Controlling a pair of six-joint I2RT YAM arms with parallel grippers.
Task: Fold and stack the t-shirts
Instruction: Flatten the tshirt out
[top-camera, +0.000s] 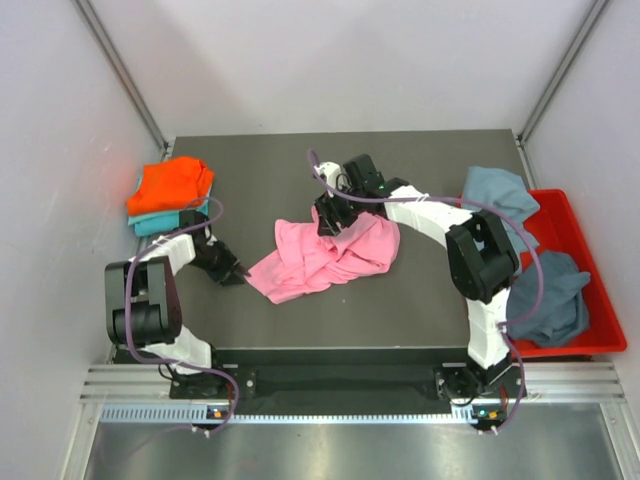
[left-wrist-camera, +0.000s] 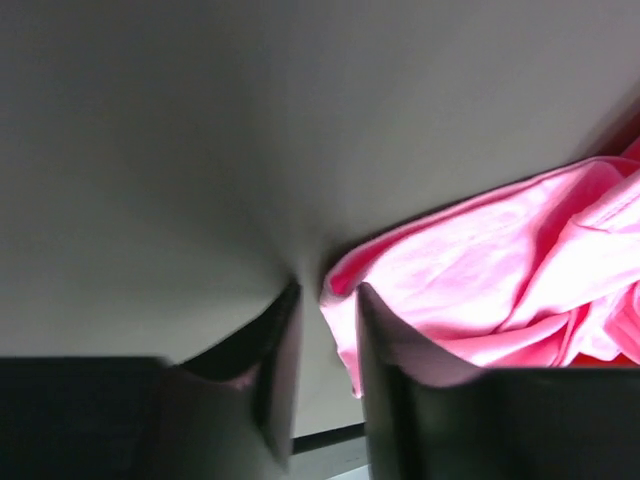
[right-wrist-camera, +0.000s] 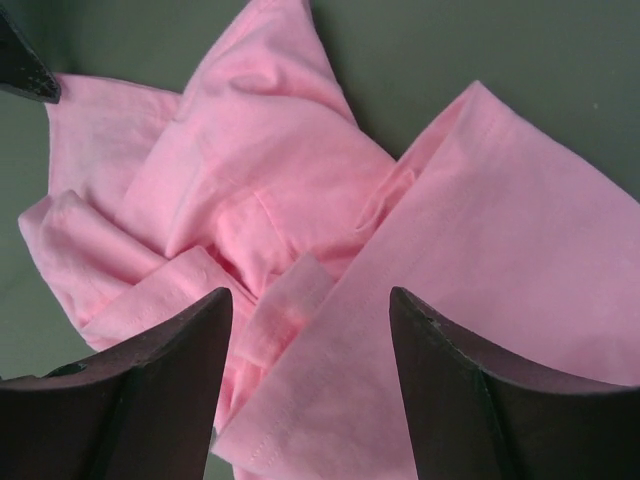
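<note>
1. Left gripper (left-wrist-camera: 328, 288) is hovering at the hem of the pink t-shirt (left-wrist-camera: 500, 270), jaws narrowly apart (grip: cannot tell); right gripper (right-wrist-camera: 310, 295) is gaping wide, holding nothing.
2. Red bin (top-camera: 590, 240) is holding grey-blue t-shirts (top-camera: 548, 295).
3. Pink t-shirt is lying crumpled at the centre of the table (top-camera: 420, 160), long axis running near-left to far-right.

top: overhead, far | wrists: low, close | shared: pink t-shirt (top-camera: 320, 258)

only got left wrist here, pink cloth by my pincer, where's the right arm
Observer: The right pincer hovers open over the far side of the crumpled pink t-shirt.
Operator: any shirts folded yet
Observer: An orange t-shirt lies folded on a teal t-shirt at the table's far left corner.
Operator: what's left
Observer: A grey-blue t-shirt drapes over the red bin's far corner; a darker t-shirt lies inside it.
</note>
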